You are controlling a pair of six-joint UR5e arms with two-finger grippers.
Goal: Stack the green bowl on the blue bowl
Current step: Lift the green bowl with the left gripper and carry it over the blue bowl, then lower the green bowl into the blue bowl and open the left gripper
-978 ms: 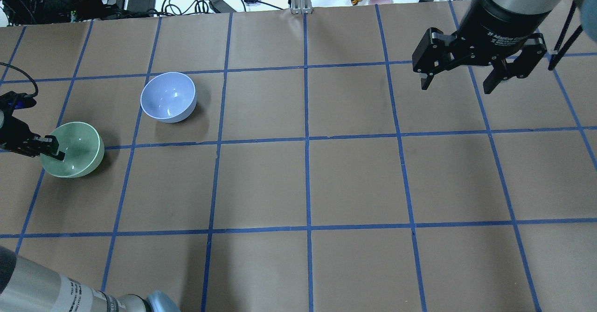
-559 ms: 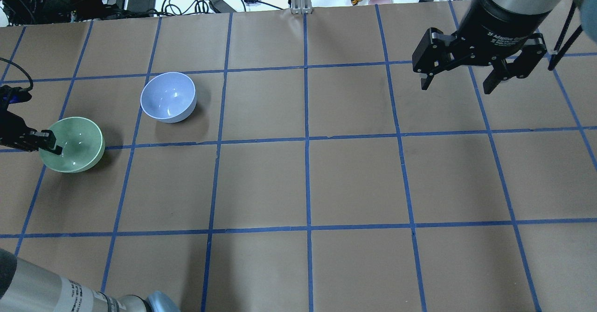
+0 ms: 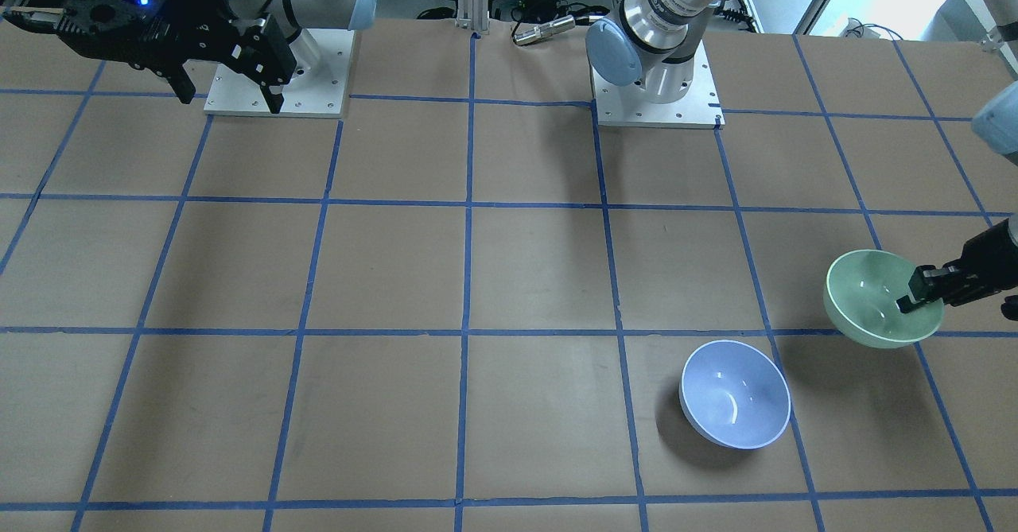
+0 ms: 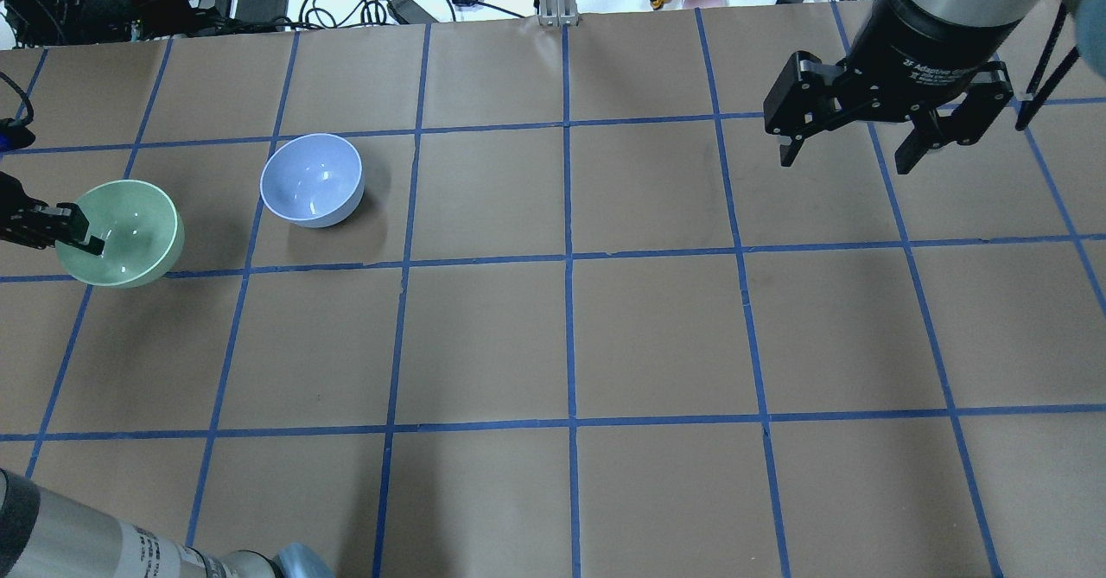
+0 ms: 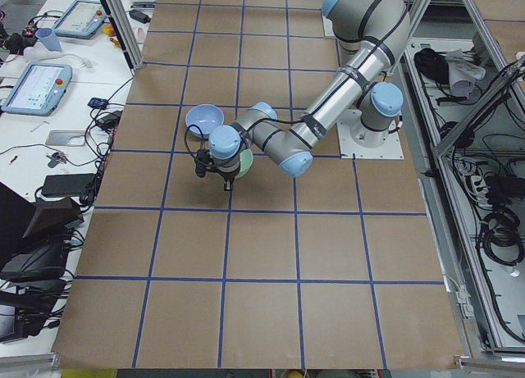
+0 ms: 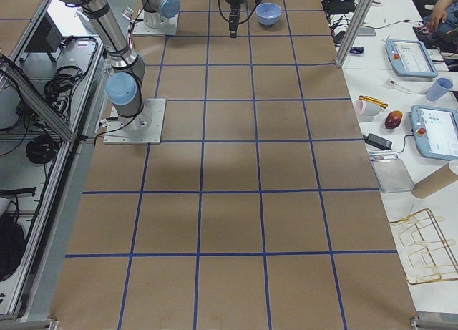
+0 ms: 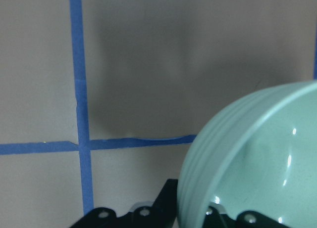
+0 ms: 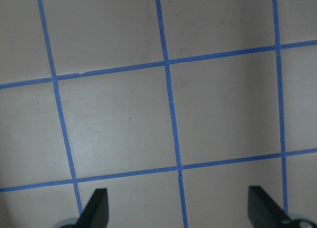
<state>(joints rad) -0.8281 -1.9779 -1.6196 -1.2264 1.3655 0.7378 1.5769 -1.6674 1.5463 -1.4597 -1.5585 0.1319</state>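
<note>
Green bowl in left hand

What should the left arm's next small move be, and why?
Probably carry the green bowl sideways until it is over the blue bowl, without lowering yet. The left gripper has its fingers pinched on the rim, the bowl's offset shadow suggests it is off the table, and the blue bowl sits upright and empty to its right.

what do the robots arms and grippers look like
The left arm and right arm are silver-grey tubes with pale blue joint caps; the left carries white printed labels. The left gripper and right gripper are black, two-fingered; the right's wrist collar bears white lettering.
</note>
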